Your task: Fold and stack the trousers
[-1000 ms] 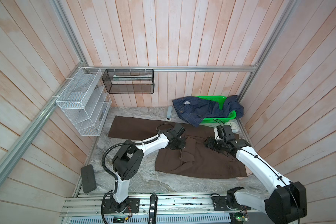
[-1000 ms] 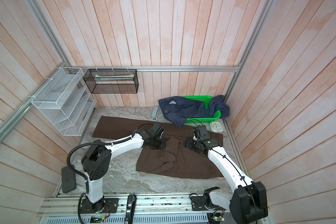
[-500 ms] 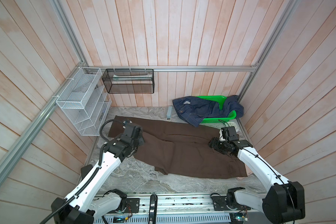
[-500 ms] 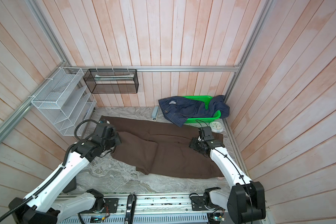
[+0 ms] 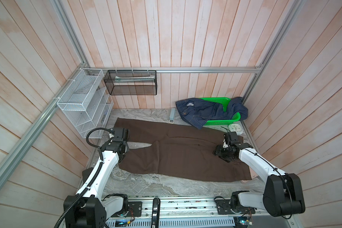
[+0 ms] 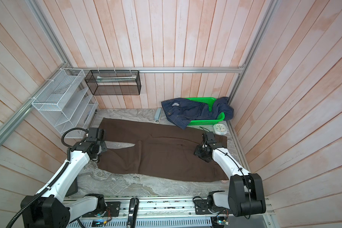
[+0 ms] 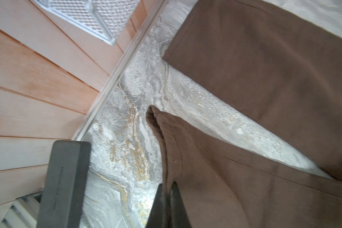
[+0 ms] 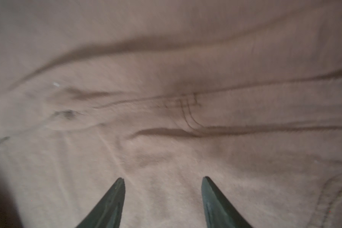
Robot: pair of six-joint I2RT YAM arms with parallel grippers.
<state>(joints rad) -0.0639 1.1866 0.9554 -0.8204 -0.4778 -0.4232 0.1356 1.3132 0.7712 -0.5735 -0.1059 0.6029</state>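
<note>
Evidently trousers [image 5: 186, 158] are lying flat, unfolded. Left gripper [image 7: 167, 186] is pinching them at nine o'clock; right gripper [image 8: 163, 178] is hanging open.

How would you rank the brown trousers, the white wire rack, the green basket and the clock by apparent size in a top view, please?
1. brown trousers, clearly largest.
2. white wire rack, though it hangs nearer the camera.
3. green basket, partly hidden under a denim garment.
4. clock, smallest.
</note>
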